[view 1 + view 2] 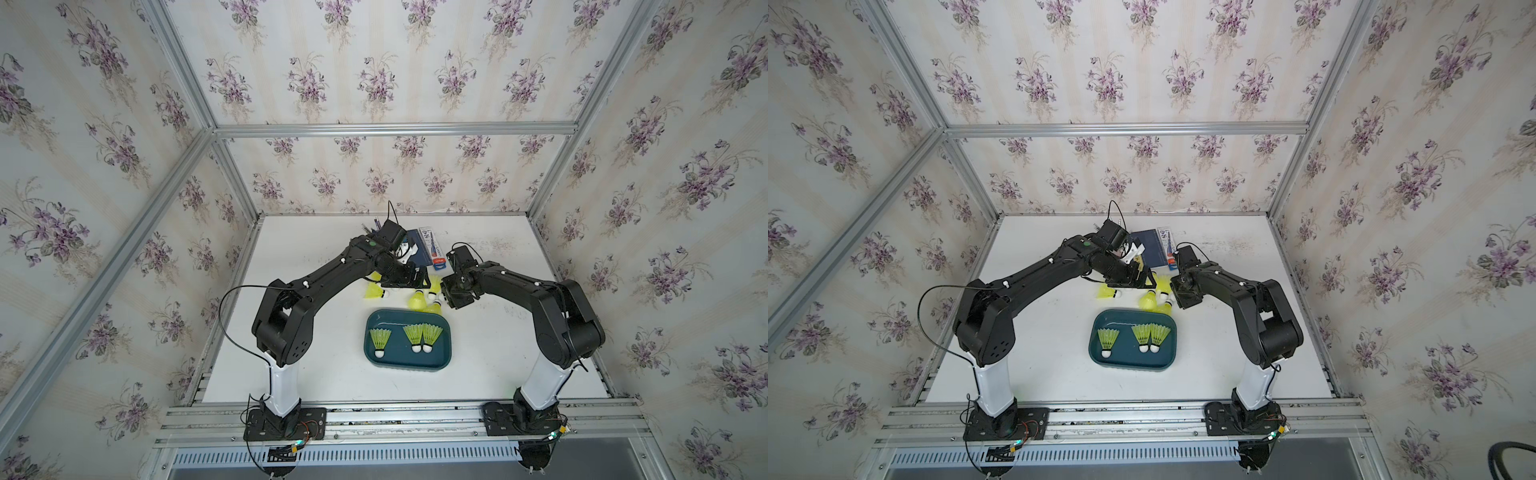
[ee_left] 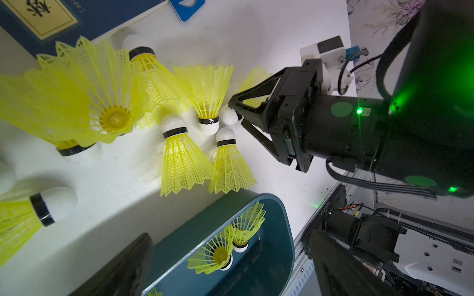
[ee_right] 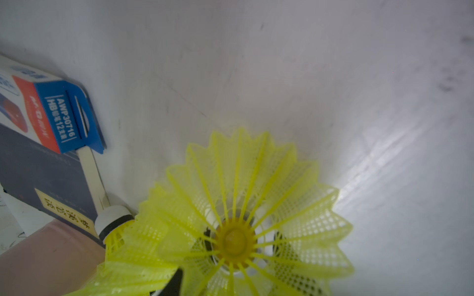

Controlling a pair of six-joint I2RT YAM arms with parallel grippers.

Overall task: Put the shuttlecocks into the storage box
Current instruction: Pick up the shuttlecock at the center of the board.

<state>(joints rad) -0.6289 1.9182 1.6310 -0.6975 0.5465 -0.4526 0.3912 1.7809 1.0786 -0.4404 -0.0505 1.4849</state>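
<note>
Loose shuttlecocks [image 1: 417, 300] crowd the gap between box [image 1: 409, 367] and book [image 1: 417, 253], left arm [image 1: 332, 270] and right arm [image 1: 511, 286] closing its sides; bare table [image 1: 332, 374] flanks the box.

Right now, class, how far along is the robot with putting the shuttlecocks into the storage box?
Done: three shuttlecocks lie in the teal storage tray. In hand: the right gripper brackets the white cork of another shuttlecock on the table; a firm grip isn't clear. The left gripper hangs open, empty. Left: at least six loose shuttlecocks beyond the tray.
</note>
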